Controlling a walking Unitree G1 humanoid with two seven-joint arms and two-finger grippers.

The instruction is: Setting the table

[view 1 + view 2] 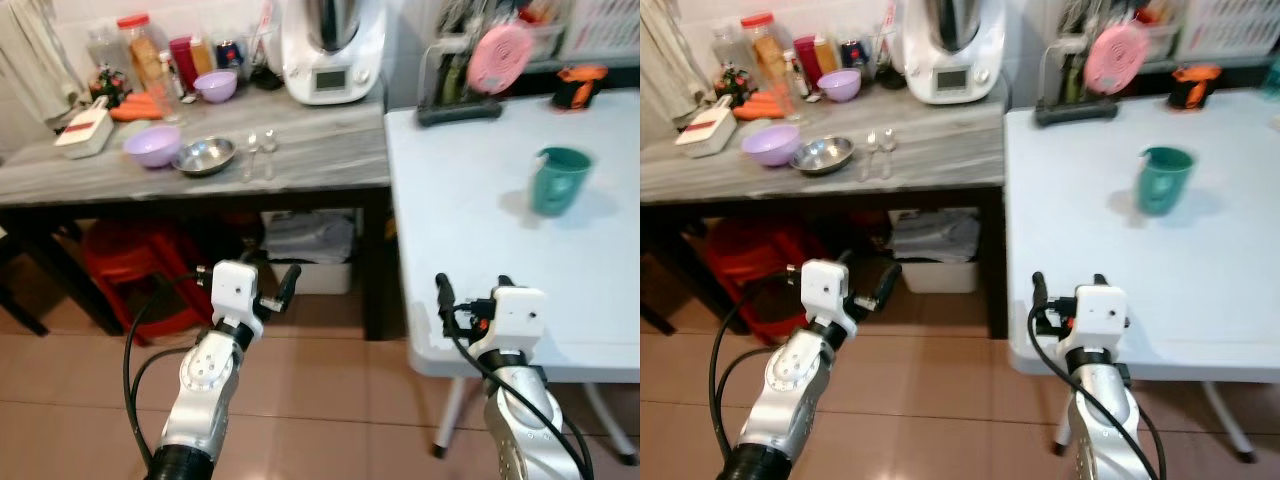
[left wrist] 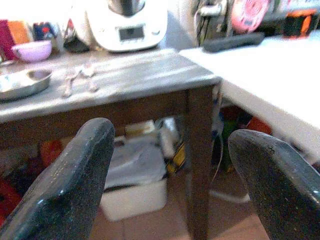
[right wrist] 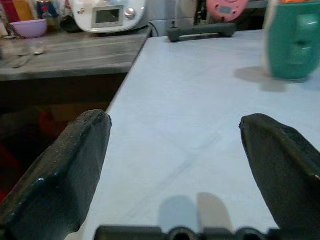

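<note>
Nearest the camera, two silver robot arms reached forward over a reddish tiled floor (image 1: 330, 400). The left gripper (image 1: 248, 278) hung low in front of a grey wooden side table (image 1: 320, 150), its two black fingers spread wide apart and holding nothing. The right gripper (image 1: 472, 288) sat at the near edge of a white table (image 1: 470, 230), its fingers (image 3: 65, 170) also spread wide and empty.

Under the side table stood a red stool (image 1: 135, 265) and a white bin (image 1: 315, 275) with folded cloth on top.

Farther back on the white table, a green cup (image 1: 558, 180) stood upright, well apart from the right gripper.

On the side table, a steel bowl (image 1: 205, 155) lay just beside a purple bowl (image 1: 152, 145), with two spoons (image 1: 258, 152) lying near the steel bowl. Behind them sat a smaller purple bowl (image 1: 216, 86), jars and bottles (image 1: 145, 50), and a white kitchen machine (image 1: 333, 50) against the wall. At the far edge of the white table hung a pink round item (image 1: 500, 55).
</note>
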